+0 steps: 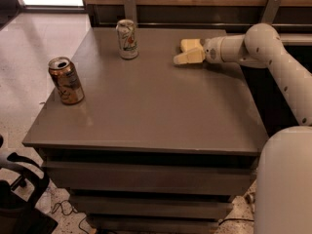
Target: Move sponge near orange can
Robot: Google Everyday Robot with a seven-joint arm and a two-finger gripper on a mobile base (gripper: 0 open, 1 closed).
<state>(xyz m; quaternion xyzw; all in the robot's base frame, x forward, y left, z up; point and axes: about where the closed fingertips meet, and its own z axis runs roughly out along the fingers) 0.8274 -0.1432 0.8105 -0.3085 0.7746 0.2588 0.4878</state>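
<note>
The orange can (66, 80) stands upright near the table's left edge, coppery with pale and dark markings and an open silver top. The sponge (190, 44), a small pale yellow block, lies at the table's far right. My gripper (187, 53) reaches in from the right on a white arm, low over the table, right at the sponge. I cannot tell whether it holds the sponge. The sponge is far from the orange can, across the table's width.
A white-and-green drink can (127, 38) stands upright at the back of the grey table (156, 111), left of the gripper. A wooden wall with metal brackets runs behind the table. My white base (285, 184) fills the lower right. A black object sits on the floor at lower left.
</note>
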